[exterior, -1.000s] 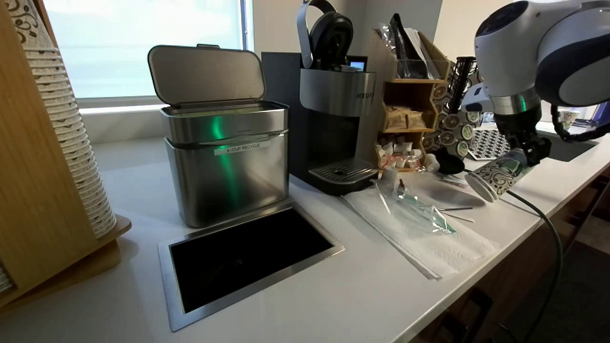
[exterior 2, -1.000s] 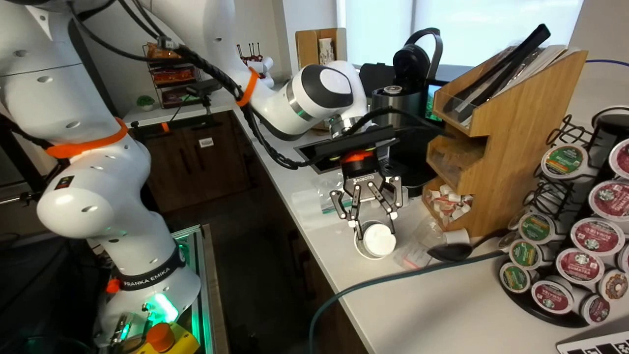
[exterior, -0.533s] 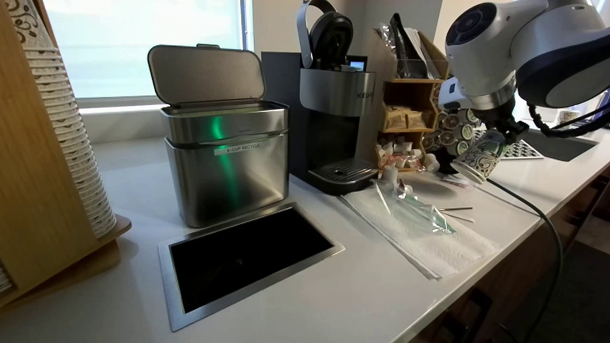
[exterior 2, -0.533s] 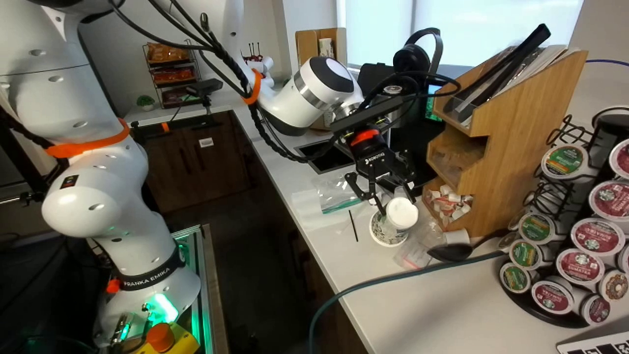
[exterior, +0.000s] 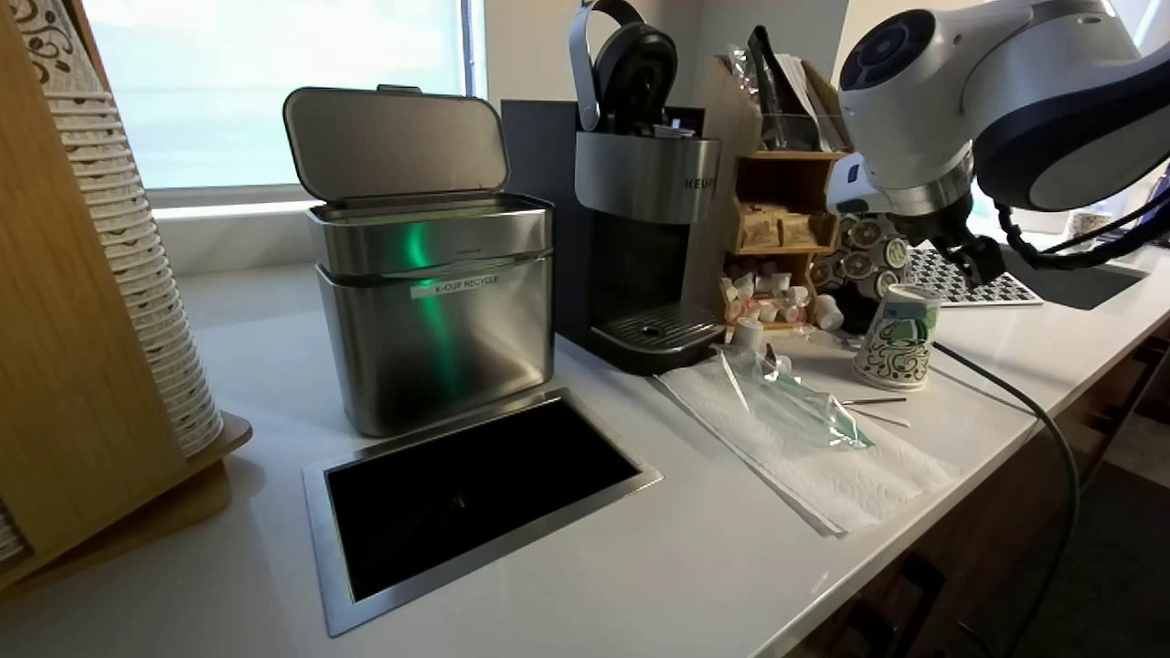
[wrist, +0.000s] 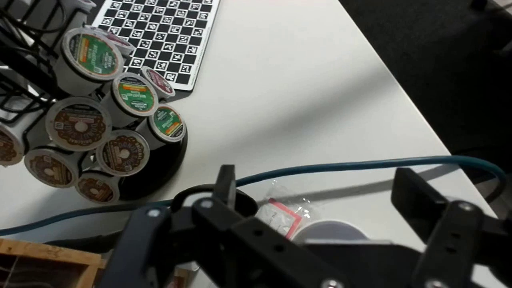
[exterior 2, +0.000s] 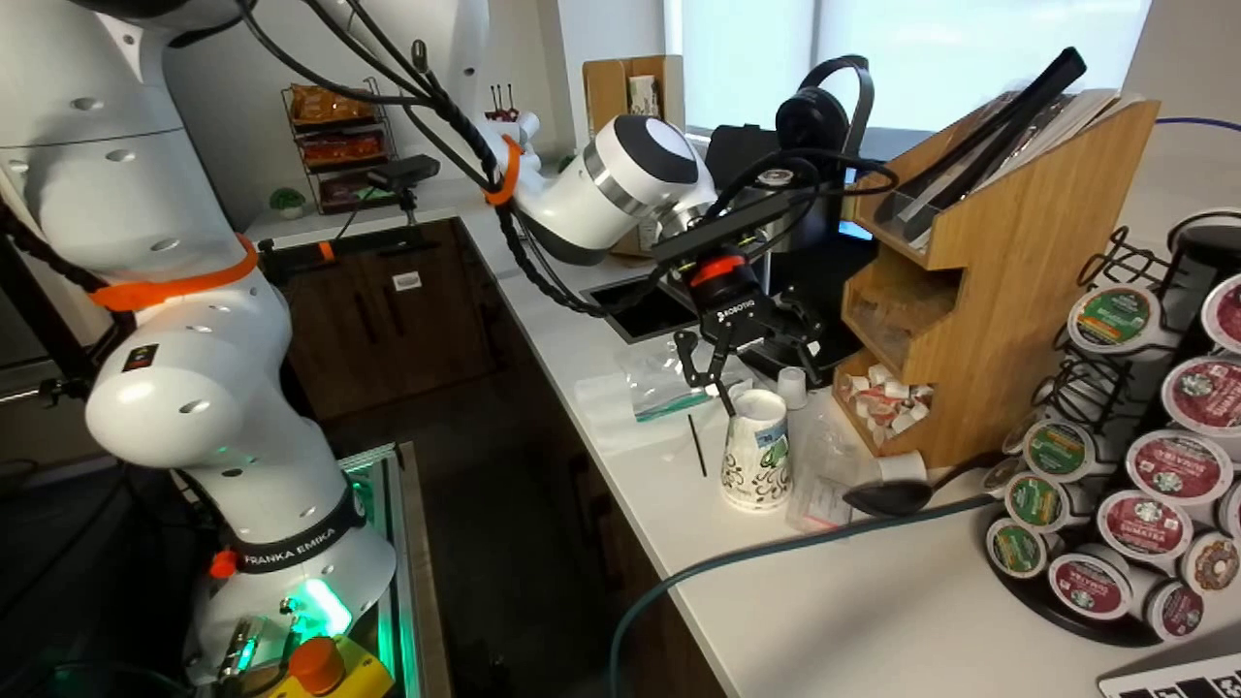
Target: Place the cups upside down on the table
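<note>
A white paper cup [exterior: 900, 343] with dark scrolls and a green patch stands upside down on the pale table [exterior: 676, 557], its wide rim below and its narrow base on top. The same cup [exterior 2: 758, 456] shows near the counter's front in an exterior view. Just above and behind its base is my gripper [exterior 2: 771, 383], jaws spread, holding nothing. In the wrist view the gripper [wrist: 320, 192] is wide apart; only part of the cup's base [wrist: 330, 230] shows below it, the remainder hidden by the gripper body. More cups [exterior: 142, 256] are stacked in a wooden holder.
A teal cable [exterior 2: 737, 557] crosses the counter close to the cup. Beside it lie clear packets [exterior 2: 824, 494] and a black spoon [exterior 2: 887, 496]. A pod rack [exterior 2: 1115, 523], wooden organiser [exterior 2: 1047, 281], coffee machine [exterior: 649, 178] and steel bin [exterior: 439, 338] stand around.
The gripper held the tilted cup above the counter while moving toward the organiser. It has since opened and let go, and the cup has dropped to stand upside down.
</note>
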